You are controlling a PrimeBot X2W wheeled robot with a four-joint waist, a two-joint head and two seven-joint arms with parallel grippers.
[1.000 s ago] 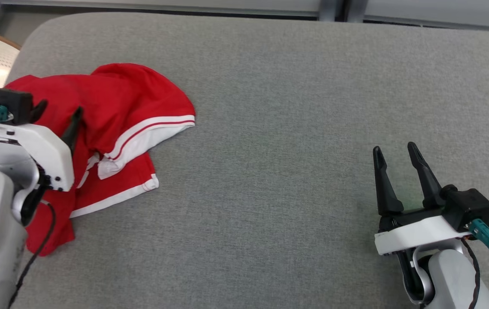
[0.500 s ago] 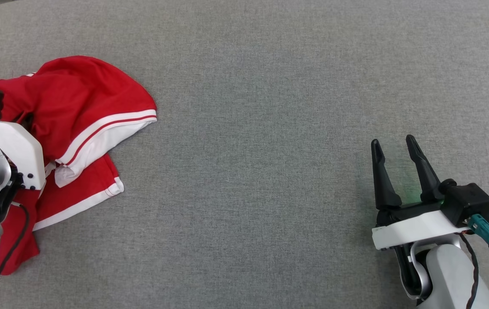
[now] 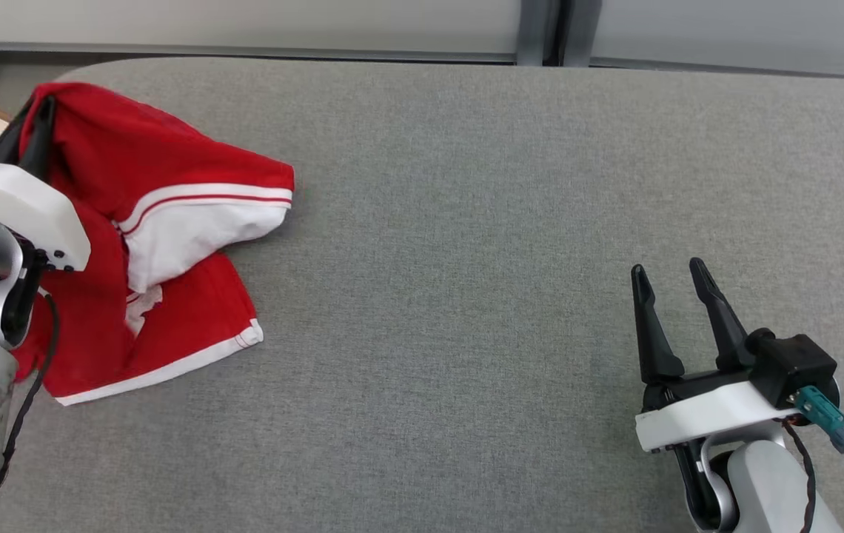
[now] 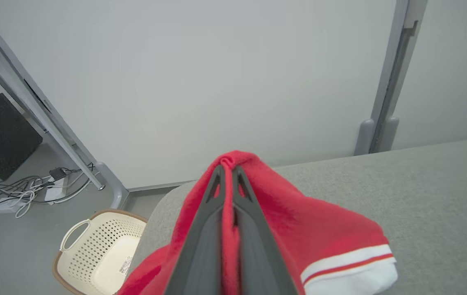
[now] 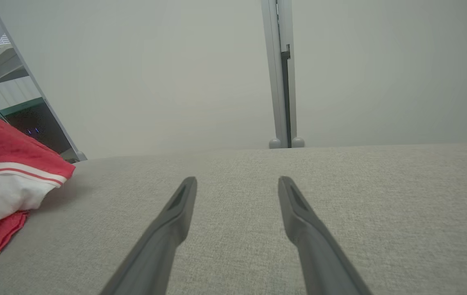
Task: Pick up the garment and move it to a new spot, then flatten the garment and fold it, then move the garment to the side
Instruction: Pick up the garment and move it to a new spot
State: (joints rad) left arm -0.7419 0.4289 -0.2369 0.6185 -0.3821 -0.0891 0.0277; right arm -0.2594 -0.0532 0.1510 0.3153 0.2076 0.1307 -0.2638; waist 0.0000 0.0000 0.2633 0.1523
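L gripper (image 4: 228,169) pinching red shirt (image 3: 170,159) fold, top raised off grey cushion (image 3: 466,222), R gripper (image 3: 668,271) fingers spread, well apart from shirt

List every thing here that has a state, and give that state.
garment: crumpled, one fold pinched and lifted, the rest lying on the table
left gripper: shut on the garment's fold
right gripper: open, holding nothing, over the table
basket: upright on the floor
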